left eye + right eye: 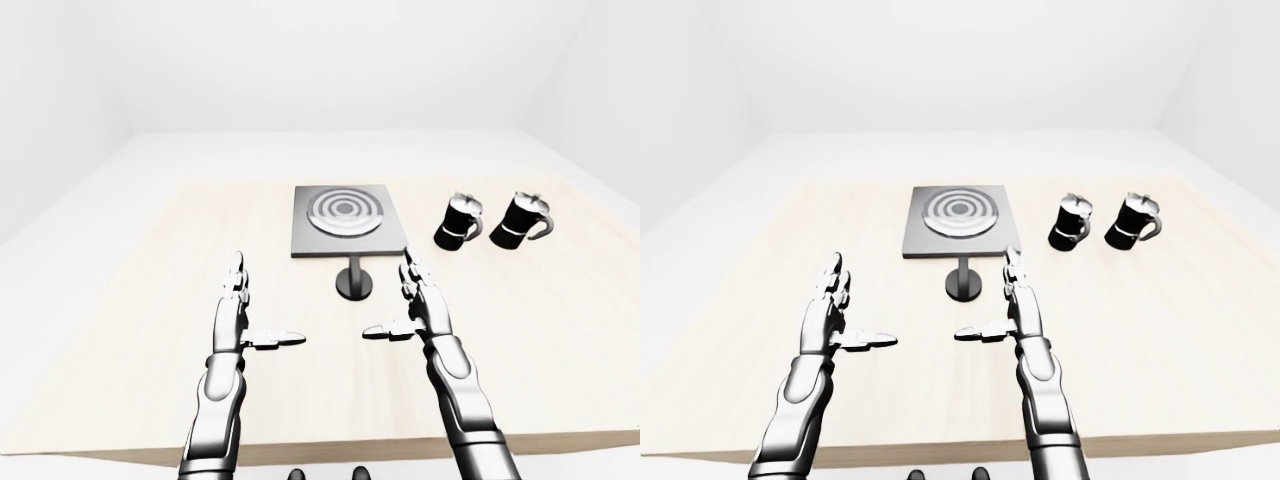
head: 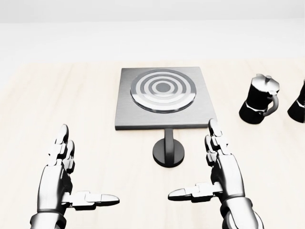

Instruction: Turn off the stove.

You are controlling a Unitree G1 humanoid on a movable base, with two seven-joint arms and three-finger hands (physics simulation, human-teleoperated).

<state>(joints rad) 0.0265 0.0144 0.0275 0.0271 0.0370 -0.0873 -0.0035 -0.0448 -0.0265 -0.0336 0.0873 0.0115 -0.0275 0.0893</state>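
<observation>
A grey square stove (image 2: 164, 98) with a ringed round burner (image 2: 163, 88) lies on the pale wooden table (image 2: 71, 105) near the top middle of the head view. Its black round knob (image 2: 169, 152) on a short stem sits just below the stove's near edge. My right hand (image 2: 209, 169) is open, fingers up and thumb pointing left, just right of and below the knob, apart from it. My left hand (image 2: 76, 174) is open too, lower left, far from the knob. Neither hand holds anything.
Two black moka pots stand to the right of the stove: one (image 2: 258, 99) in full view, the other (image 1: 522, 220) cut by the head view's right edge. The table's near edge (image 1: 330, 450) runs under my forearms.
</observation>
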